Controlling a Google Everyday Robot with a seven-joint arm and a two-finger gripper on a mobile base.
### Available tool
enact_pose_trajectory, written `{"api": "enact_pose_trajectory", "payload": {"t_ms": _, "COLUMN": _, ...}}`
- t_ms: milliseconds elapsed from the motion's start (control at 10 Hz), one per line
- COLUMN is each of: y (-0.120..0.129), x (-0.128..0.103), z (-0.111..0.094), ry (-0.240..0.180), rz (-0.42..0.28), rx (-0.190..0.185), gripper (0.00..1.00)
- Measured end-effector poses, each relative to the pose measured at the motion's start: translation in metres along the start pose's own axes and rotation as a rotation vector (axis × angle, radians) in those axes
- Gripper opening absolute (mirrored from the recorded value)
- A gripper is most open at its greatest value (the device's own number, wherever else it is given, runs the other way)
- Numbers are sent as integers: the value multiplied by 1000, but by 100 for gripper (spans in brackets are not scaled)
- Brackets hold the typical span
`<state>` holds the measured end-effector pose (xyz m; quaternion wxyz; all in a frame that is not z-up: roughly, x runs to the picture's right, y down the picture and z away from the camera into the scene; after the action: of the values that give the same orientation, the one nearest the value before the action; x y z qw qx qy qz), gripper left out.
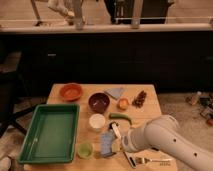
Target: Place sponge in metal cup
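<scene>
The pale blue-grey sponge (106,142) is held above the table near its front edge, between the light green cup (84,150) and my arm. My gripper (114,137) reaches in from the right and is shut on the sponge; a white utensil on the table shows just above it. A small dark grey shape right under the sponge's lower end (103,155) looks like the metal cup, mostly hidden by the sponge. I cannot tell whether the sponge touches it.
A green tray (31,148) fills the table's left side. Behind are an orange bowl (71,91), a dark brown bowl (99,102), a white cup (97,121), a blue-grey cloth (116,92), an orange fruit (123,103), a brown cluster (140,98) and a green vegetable (121,118). A fork (150,161) lies at the front right.
</scene>
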<state>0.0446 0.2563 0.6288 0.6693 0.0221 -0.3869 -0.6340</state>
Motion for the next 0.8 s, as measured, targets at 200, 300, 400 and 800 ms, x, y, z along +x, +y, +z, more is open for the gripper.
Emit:
{"api": "enact_pose_trajectory", "payload": {"t_ms": 200, "y": 0, "x": -3, "z": 1, "ry": 5, "rz": 4, "rx": 0, "gripper": 0}}
{"api": "enact_pose_trajectory", "payload": {"t_ms": 300, "y": 1, "x": -4, "z": 2, "ry": 6, "rz": 8, "rx": 3, "gripper": 0}}
{"api": "enact_pose_trajectory", "payload": {"t_ms": 400, "y": 2, "x": -5, "z": 4, "ry": 4, "rz": 13, "rx": 6, "gripper": 0}}
{"api": "enact_pose_trajectory", "payload": {"t_ms": 800, "y": 3, "x": -7, "z": 6, "ry": -2, "rz": 21, "rx": 8, "gripper": 3}}
